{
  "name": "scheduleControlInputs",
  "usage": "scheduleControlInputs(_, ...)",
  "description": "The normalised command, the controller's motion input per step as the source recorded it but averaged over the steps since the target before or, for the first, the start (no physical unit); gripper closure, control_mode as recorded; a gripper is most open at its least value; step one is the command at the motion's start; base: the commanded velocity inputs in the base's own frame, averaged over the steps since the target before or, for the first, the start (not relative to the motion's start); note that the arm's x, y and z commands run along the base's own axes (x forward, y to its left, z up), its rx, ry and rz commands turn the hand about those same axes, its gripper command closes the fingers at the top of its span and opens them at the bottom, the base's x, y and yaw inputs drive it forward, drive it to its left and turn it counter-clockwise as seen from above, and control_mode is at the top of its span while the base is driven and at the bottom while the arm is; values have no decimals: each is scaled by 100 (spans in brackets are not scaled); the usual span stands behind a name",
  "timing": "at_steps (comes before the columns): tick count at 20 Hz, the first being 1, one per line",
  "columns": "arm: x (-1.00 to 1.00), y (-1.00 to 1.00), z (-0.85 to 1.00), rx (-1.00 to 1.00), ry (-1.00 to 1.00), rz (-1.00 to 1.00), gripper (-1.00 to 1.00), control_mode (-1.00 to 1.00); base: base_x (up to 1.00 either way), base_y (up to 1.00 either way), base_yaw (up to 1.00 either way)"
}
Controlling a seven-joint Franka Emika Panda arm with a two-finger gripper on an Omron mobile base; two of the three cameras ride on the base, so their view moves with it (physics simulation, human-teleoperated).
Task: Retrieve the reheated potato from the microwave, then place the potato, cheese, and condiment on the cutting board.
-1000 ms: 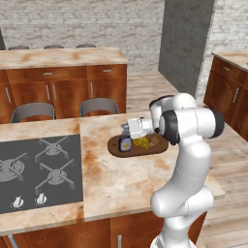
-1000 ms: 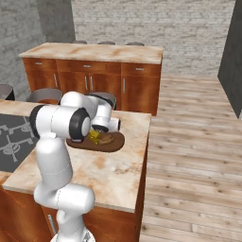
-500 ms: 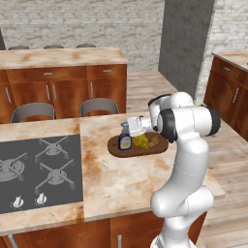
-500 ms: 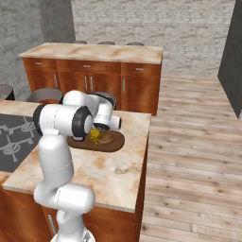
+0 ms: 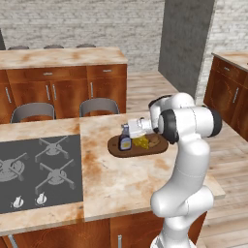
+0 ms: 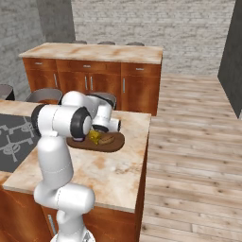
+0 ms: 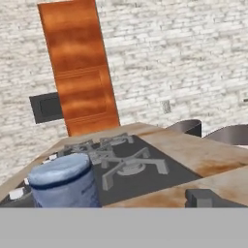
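The dark cutting board (image 5: 157, 147) (image 6: 116, 144) lies on the island counter. On it stand the condiment (image 5: 125, 143), at the left end, the yellow cheese (image 5: 142, 143) (image 6: 94, 137) in the middle and the tan potato (image 5: 154, 141) (image 6: 106, 140) at the right. My gripper (image 5: 126, 130) is open just beside the condiment's top, with nothing held. The hand view has the condiment's bluish cap (image 7: 63, 181) low on the left and one dark fingertip (image 7: 203, 197) on the right; the gripper (image 7: 123, 201) is apart from the cap.
A black cooktop (image 5: 38, 169) (image 7: 121, 167) fills the counter left of the board. Two grey chairs (image 5: 97, 105) stand behind the island. Wooden cabinets (image 5: 63, 87) line the back wall. The counter's edge (image 6: 142, 160) runs close to the board's right end.
Hardly anything: my hand has barely shifted beside the condiment, and the three things on the board stay where they were.
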Motion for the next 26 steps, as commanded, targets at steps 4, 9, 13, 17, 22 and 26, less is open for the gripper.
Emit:
scheduleControlInputs(4,4,5,-30,0,7,-8,-100,-100,0,0,0)
scheduleControlInputs(9,1,-12,-20,0,8,-5,-100,-100,0,0,0)
scheduleControlInputs(13,-4,-19,-1,0,4,-6,-100,-100,0,0,0)
scheduleControlInputs(17,-28,-2,0,0,0,-4,-100,-100,0,0,0)
scheduleControlInputs(22,-19,0,3,0,0,-3,-100,-100,0,0,0)
scheduleControlInputs(26,-15,-12,11,0,0,-3,-100,-100,0,0,0)
